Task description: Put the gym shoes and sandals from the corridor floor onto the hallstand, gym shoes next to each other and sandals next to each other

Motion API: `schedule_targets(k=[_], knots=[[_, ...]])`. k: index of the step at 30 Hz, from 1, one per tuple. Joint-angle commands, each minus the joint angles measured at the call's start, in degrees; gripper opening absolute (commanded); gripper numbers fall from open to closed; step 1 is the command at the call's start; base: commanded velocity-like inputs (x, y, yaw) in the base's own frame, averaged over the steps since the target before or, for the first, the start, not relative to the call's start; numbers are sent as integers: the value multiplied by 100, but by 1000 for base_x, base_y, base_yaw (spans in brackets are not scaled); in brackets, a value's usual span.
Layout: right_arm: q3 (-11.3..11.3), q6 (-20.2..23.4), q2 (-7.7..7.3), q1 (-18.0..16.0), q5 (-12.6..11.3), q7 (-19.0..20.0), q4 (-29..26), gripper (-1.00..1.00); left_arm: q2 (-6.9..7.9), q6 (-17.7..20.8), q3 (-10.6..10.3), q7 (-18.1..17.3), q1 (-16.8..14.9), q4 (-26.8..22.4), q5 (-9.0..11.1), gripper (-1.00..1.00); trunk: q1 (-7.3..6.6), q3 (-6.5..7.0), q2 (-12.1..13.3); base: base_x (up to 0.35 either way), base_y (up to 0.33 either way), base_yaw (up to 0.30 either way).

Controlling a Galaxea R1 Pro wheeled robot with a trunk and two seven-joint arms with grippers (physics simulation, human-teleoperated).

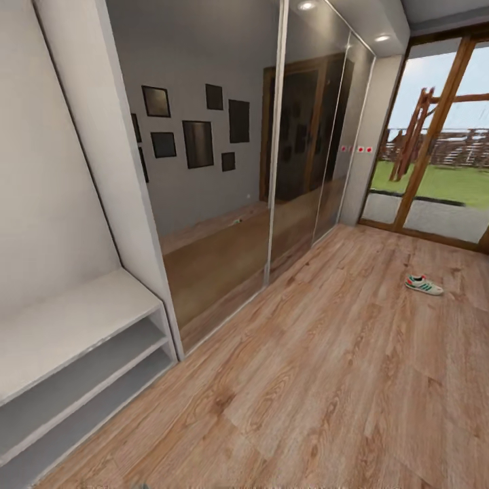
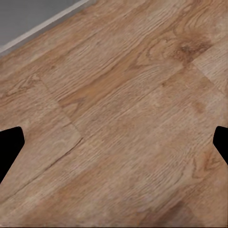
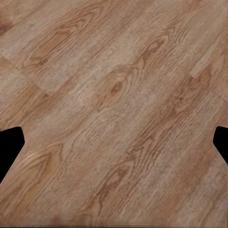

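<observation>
Left wrist view: the left gripper (image 2: 114,142) hangs over bare floor, its two dark fingers (image 2: 9,145) showing at opposite edges of the picture, spread wide with nothing between them. Under them lies the corridor floor (image 2: 123,118), light brown planks with strong grain, and a grey band with a pale edge (image 2: 33,21) crosses one corner; what it belongs to cannot be told from here.

In the right wrist view the right gripper (image 3: 114,142) is the same: fingers (image 3: 9,147) wide apart and empty above the wood planks.

From the head view, the hallstand (image 1: 75,319) stands at the near left against the wall, its white bench top and the two open shelves beneath it all bare. Beside it runs a mirrored wardrobe (image 1: 224,170) reflecting dark picture frames. One gym shoe (image 1: 424,284), white with green stripes and a reddish tongue, lies on the floor far off to the right, well apart from the hallstand and near the glazed door (image 1: 441,136) with its wooden frame, beyond which grass and a fence show.
</observation>
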Motion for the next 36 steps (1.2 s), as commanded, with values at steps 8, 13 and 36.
schedule_targets(k=[8, 13, 36], knots=[[-3, -16, 0, -1, 1, -3, 3, 100, 2, -20, -7, 2, -5, 6, 30, 100, -3, -47, -3, -231, -168, 242], [-3, -16, 0, -1, 1, -3, 3, 100, 5, -20, -4, 2, -5, 6, 30, 100, -3, -73, -3, -101, -72, 242], [-3, -16, 0, -2, 1, -3, 3, 100, 11, -20, -4, 2, -5, 6, 30, 100, -3, -193, -3, -3, -2, 242]])
